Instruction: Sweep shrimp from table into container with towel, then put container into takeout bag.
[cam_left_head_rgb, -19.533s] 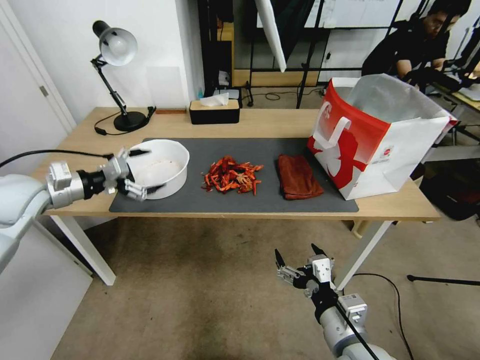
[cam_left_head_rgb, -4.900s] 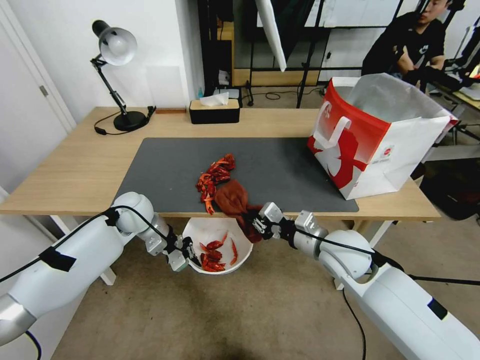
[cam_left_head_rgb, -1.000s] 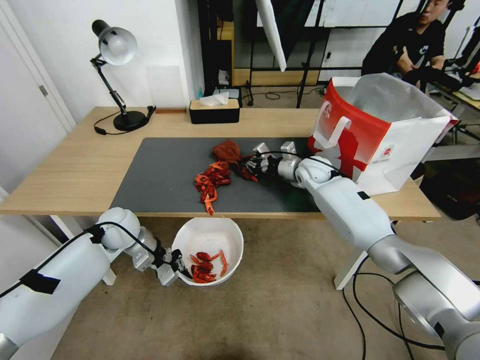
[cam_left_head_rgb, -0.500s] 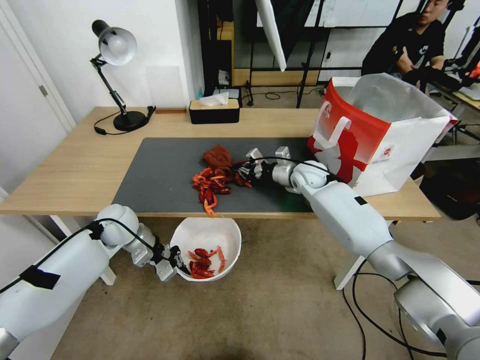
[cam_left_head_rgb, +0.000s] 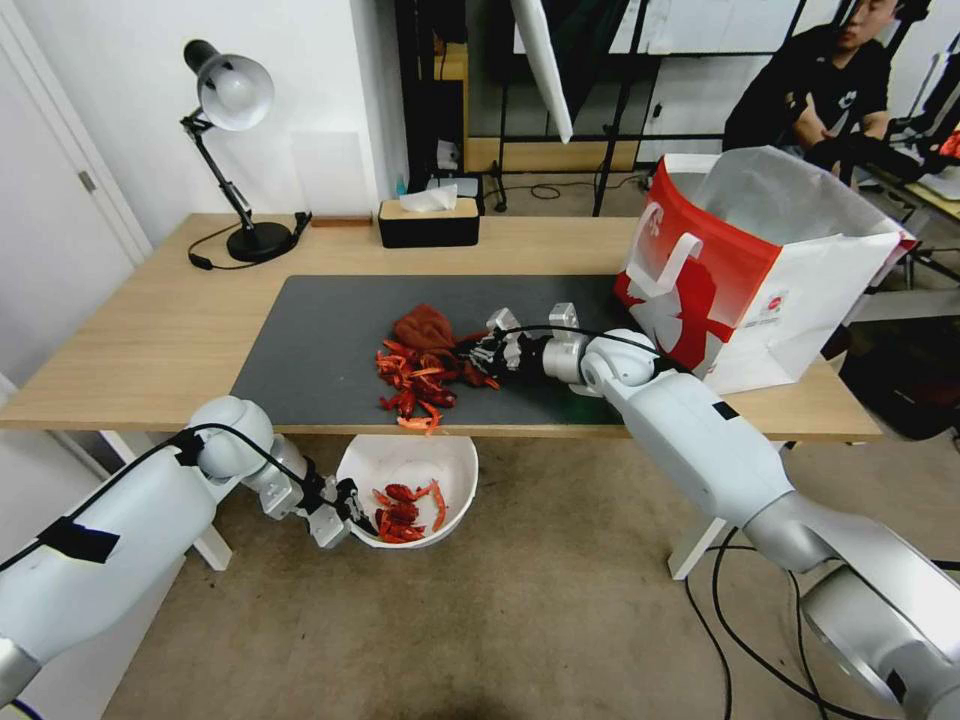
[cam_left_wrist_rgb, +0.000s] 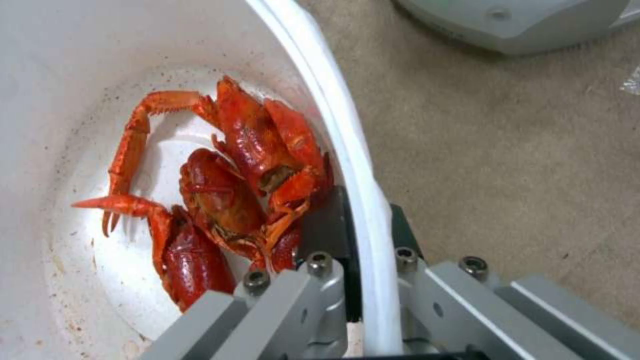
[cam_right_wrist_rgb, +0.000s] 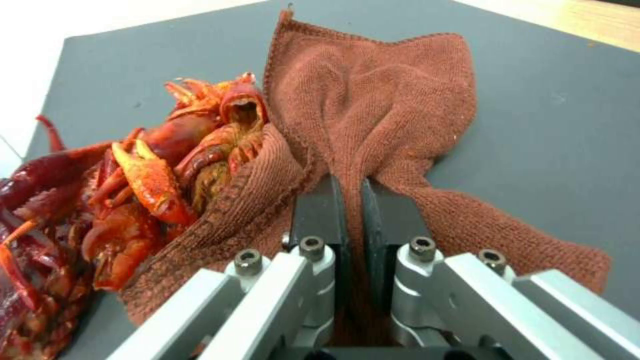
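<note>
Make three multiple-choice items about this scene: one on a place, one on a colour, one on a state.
1. Where is the container?
A. on the mat
B. below the table edge, held by the left claw
C. inside the takeout bag

2. What colour is the towel?
A. rust-brown
B. white
C. blue

3. What is the state of the right claw?
A. open above the lamp
B. shut on the bag handle
C. shut on the towel

Key: 1 B, its rim sits in the claw under the edge. 2 A, the wrist view shows it. 3 C, cloth is pinched beside the shrimp.
</note>
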